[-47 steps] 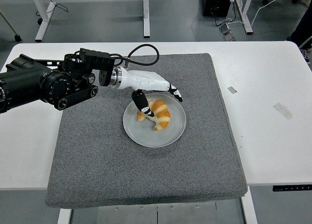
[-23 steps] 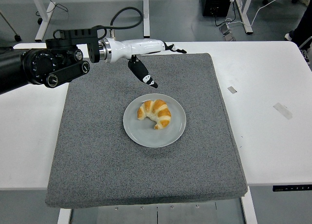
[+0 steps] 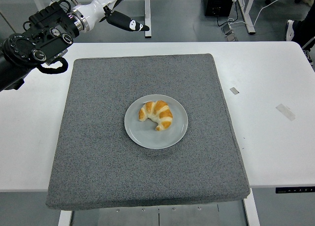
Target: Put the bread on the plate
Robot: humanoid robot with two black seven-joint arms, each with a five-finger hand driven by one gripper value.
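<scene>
golden-brown crescent-shaped bread (image 3: 156,114) lying on the round pale grey plate (image 3: 178,133), a little toward its far side, fully inside the rim. plate resting near the middle of the dark grey felt mat (image 3: 98,152), which covers most of the white surface (image 3: 275,142). placing looks done, judged from how things lie.

left hand (image 3: 120,9), white with black fingertips, up beyond the far edge of the surface, left of its middle, well apart from plate and bread, fingers loosely extended and holding nothing. right arm not in view.

step in hand, by the look of it: clearing away and coming to rest. to do it well: keep the arm high and outside the mat's far-left corner (no sweep back over the plate), lower only over bare surface by the left edge, fingers relaxed. nothing to correct on the bread itself; sitting flat, not overhanging, unlikely to roll. two small scraps of tape (image 3: 285,111) toward the right edge, of no concern.
</scene>
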